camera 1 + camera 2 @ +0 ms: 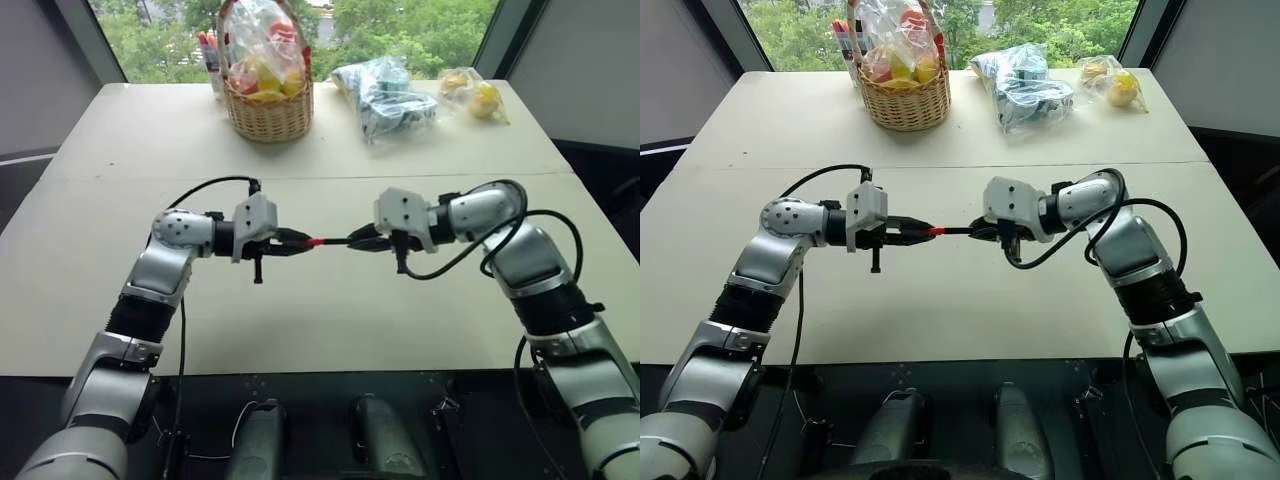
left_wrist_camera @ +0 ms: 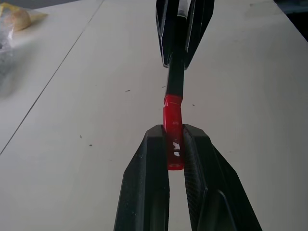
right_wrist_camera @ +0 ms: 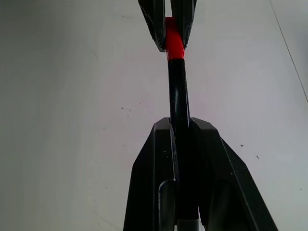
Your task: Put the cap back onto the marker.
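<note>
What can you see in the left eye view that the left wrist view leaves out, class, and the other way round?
Left eye view: the wicker basket at the table's far edge, plus both arms.

Left wrist view: white print on the cap, close up between the left gripper's fingers.

Both: the right gripper holding the marker, its end in the cap, above the table.

One cap (image 2: 173, 126) and one marker (image 3: 178, 91) in the grippers, one basket (image 1: 267, 108).
</note>
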Controlling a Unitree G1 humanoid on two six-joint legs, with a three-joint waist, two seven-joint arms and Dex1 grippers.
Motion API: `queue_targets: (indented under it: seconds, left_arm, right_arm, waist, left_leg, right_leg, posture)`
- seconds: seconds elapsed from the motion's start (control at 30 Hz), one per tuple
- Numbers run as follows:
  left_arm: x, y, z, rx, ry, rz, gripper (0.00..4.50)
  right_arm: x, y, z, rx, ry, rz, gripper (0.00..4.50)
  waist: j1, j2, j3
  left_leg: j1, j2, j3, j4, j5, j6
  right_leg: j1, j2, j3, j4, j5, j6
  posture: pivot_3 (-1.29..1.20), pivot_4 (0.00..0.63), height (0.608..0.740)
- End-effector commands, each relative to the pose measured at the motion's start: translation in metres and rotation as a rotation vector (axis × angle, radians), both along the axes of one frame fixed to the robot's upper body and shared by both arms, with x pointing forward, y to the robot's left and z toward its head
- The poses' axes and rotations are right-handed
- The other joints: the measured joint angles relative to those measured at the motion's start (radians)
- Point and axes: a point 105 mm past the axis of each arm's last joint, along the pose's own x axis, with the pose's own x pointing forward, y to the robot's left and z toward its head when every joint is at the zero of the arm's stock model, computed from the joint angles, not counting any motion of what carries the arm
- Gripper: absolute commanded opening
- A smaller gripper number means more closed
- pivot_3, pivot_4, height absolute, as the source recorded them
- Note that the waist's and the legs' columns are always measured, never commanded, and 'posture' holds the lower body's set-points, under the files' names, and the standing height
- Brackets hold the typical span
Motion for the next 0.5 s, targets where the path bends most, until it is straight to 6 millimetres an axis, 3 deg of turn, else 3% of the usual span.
queue_targets:
  seconds: [0.03,0.5]
  left_arm:
    - [0.000,-0.008,0.007,0.001,-0.040,-0.028,0.00]
    - [0.001,-0.011,0.006,0.059,-0.125,-0.039,0.00]
  right_arm:
    - [-0.017,0.023,0.012,0.026,-0.047,0.119,0.04]
    - [-0.021,0.036,0.002,-0.003,-0.045,0.159,0.04]
  waist:
    - [0.000,0.000,0.000]
    - [0.000,0.000,0.000]
  left_leg:
    - [0.000,0.000,0.000,0.000,0.000,0.000]
    - [0.000,0.000,0.000,0.000,0.000,0.000]
  right_leg:
    - [0.000,0.000,0.000,0.000,0.000,0.000]
    - [0.000,0.000,0.000,0.000,0.000,0.000]
  posture:
    - [0.00,0.150,0.740]
    - [0.00,0.150,0.740]
